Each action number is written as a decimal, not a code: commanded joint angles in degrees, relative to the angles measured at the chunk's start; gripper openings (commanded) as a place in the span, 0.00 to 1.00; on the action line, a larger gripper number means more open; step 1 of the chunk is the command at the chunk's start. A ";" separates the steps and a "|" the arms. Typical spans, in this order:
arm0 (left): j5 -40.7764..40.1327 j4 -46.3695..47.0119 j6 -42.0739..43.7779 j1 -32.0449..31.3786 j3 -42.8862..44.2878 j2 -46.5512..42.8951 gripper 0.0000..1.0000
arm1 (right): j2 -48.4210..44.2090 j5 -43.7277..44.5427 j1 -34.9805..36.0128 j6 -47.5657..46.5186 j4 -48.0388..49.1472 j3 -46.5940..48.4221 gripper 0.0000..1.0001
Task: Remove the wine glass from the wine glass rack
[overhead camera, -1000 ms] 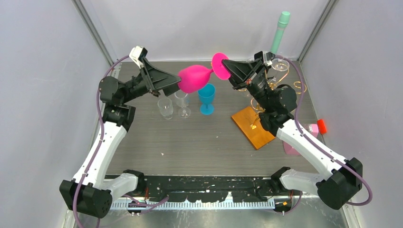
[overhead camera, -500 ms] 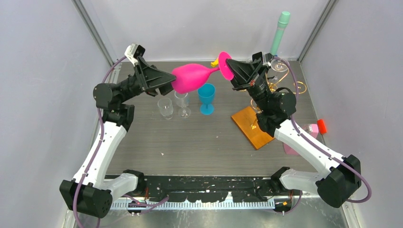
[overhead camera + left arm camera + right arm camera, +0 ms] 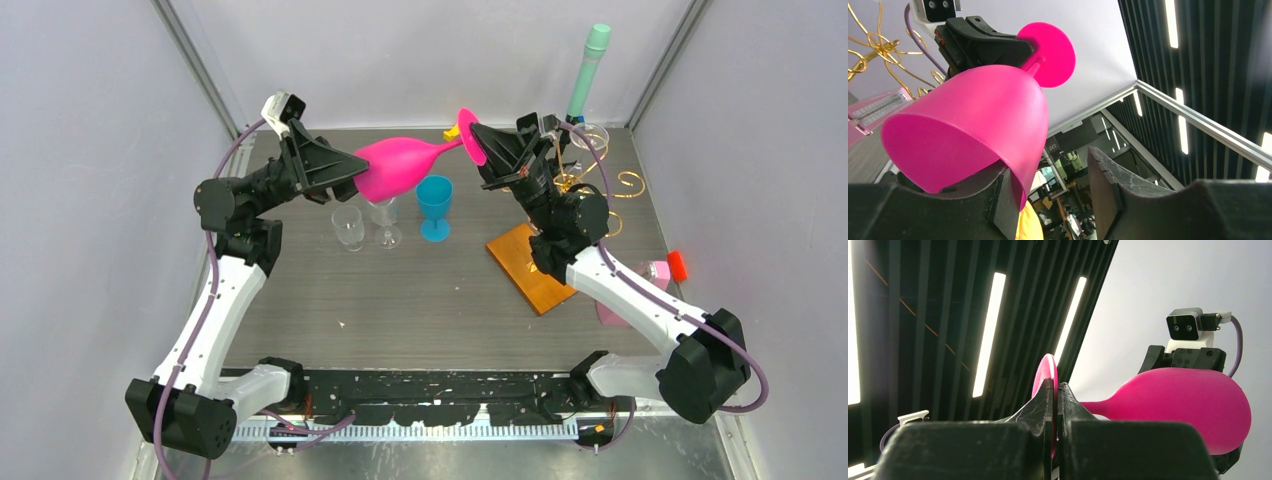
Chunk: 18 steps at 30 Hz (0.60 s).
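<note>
Standing under the wine glass (image 3: pixel 400 167): teal goblet (image 3: pixel 434 205), tumbler (image 3: pixel 348 226), clear stemware (image 3: pixel 384 220)

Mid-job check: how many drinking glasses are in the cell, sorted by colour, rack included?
Pink: 1, the pink wine glass
Blue: 1, the blue goblet
Clear: 3, the tumbler, the stemmed glass, and what looks like a hanging glass on the rack
Total: 5

Pink wine glass (image 3: pixel 400 168), gold-wire rack (image 3: pixel 535 270)
</note>
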 commanded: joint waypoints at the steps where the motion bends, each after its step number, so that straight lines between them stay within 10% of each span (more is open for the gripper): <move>1: 0.59 5.91 -1.11 -0.46 2.26 -1.29 0.47 | 1.72 -0.39 0.16 -3.70 -2.94 -1.27 0.00; 9: 0.73 5.57 1.86 -0.48 2.88 -1.61 0.03 | 2.40 -2.86 0.25 -2.57 -4.72 -0.28 0.04; 18: 6.35 -12.18 19.87 -0.39 8.18 -2.73 0.00 | -1.59 -3.35 0.01 -7.76 -13.60 0.11 0.55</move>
